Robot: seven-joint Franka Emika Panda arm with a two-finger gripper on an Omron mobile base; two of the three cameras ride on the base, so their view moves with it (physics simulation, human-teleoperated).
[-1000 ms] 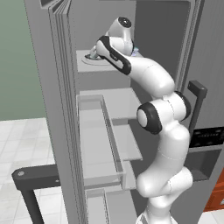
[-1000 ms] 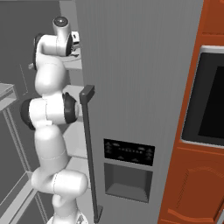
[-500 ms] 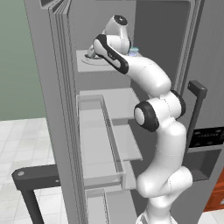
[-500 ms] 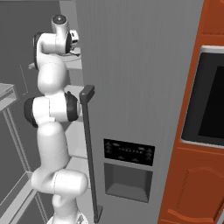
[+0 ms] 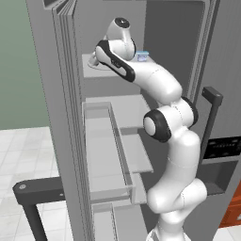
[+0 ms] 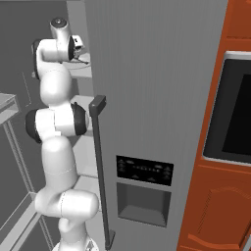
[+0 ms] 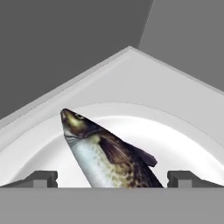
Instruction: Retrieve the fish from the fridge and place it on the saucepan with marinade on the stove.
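Fingertips (image 7: 41,178) sit far apart at the bottom of the hand view, the gripper (image 7: 112,179) spread wide and holding nothing, with the fish (image 7: 105,155) lying between them on a white plate (image 7: 183,144), head pointing up and left toward the shelf corner behind. That close look at the fish comes from the hand view alone; from the left base view the arm's wrist hides it, though the plate (image 5: 96,65) edge shows on the top shelf (image 5: 94,70) of the open fridge (image 5: 61,117), with a small blue cup (image 5: 142,56) further back. From the right base view the closed fridge door (image 6: 157,98) and its dark handle (image 6: 100,166) stand nearest, the gripper (image 6: 78,47) reaching in behind them, and a wall oven (image 6: 230,108) sits to the right.
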